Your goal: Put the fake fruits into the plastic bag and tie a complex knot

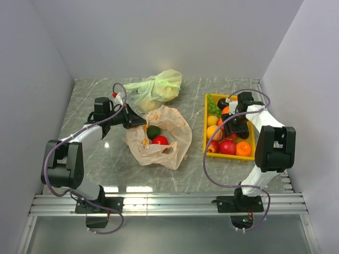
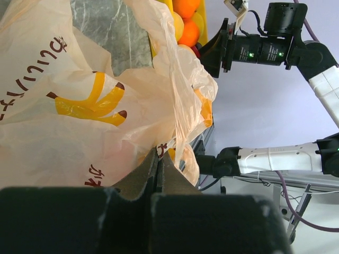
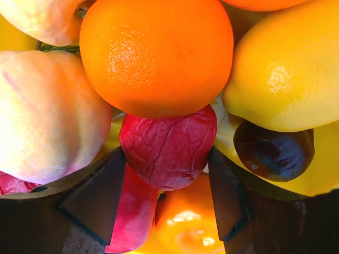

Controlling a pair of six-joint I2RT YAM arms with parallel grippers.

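The peach-orange plastic bag (image 1: pixel 168 138) lies open at the table's middle, with a green fruit (image 1: pixel 153 131) and a red apple (image 1: pixel 160 141) inside. My left gripper (image 1: pixel 133 119) is shut on the bag's left rim; in the left wrist view the jaws (image 2: pixel 158 154) pinch the printed film (image 2: pixel 79 106). My right gripper (image 1: pixel 233 120) is down in the yellow tray (image 1: pixel 206 138) among the fake fruits. In the right wrist view it (image 3: pixel 167 174) is open, its fingertips (image 3: pixel 100 193) flanking a wrinkled red fruit (image 3: pixel 168 145) below an orange (image 3: pixel 156 53), beside a peach (image 3: pixel 45 114) and a lemon (image 3: pixel 288 69).
A pale yellow-green knotted bag (image 1: pixel 159 87) lies at the back, just behind the peach bag. The tray also holds green grapes (image 1: pixel 213 105), red apples (image 1: pixel 228 147) and an orange (image 1: pixel 243 148). Grey walls close in both sides.
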